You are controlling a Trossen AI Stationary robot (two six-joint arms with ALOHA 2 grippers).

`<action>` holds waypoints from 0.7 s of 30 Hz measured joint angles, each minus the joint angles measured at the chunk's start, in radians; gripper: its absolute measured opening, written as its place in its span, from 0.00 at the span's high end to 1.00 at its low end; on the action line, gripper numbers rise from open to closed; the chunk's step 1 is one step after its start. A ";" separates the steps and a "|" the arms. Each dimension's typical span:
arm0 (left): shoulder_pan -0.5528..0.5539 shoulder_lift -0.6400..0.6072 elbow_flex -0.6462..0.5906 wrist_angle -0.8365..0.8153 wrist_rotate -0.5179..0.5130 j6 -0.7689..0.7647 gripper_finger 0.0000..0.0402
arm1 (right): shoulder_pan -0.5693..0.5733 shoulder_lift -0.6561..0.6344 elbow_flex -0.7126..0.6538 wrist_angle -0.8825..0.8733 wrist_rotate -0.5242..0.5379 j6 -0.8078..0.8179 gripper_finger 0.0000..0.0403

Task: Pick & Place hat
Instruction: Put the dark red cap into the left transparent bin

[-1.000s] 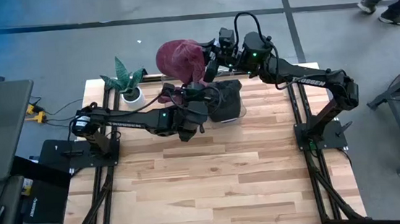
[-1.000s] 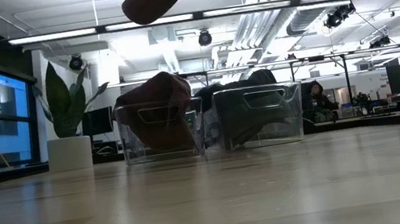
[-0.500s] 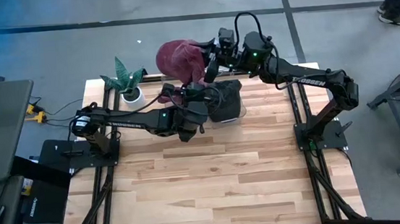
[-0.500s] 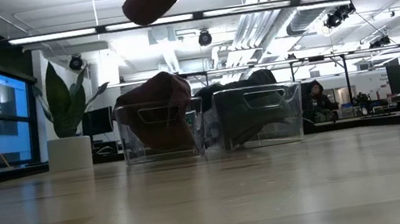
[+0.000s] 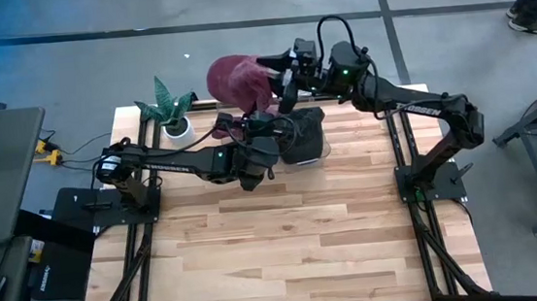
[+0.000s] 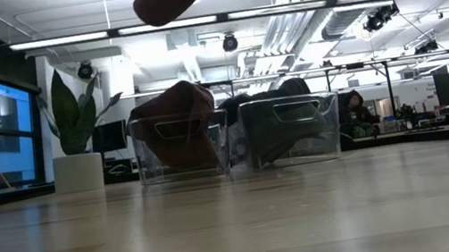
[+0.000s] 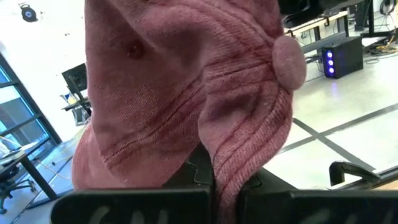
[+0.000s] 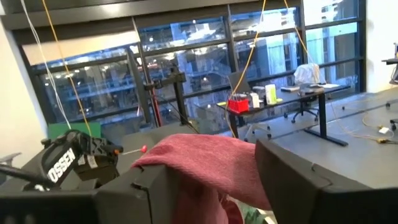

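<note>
The right end effector [image 5: 279,69] is letting go of a maroon hat [image 5: 235,79] high above the table's [image 5: 286,237] far edge. The left end effector [image 5: 247,126] sits just below, closed on the hat.

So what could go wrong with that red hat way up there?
The left end effector holds the red hat high above the clear bins by what looks like only a fold, so it might slip and drop. It hangs near the table's back edge, so it could fall outside a bin. It might also snag the right end effector close above.
</note>
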 joint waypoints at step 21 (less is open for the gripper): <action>0.000 -0.001 0.000 0.003 0.005 0.000 1.00 | -0.016 -0.229 0.000 -0.344 -0.009 -0.153 0.49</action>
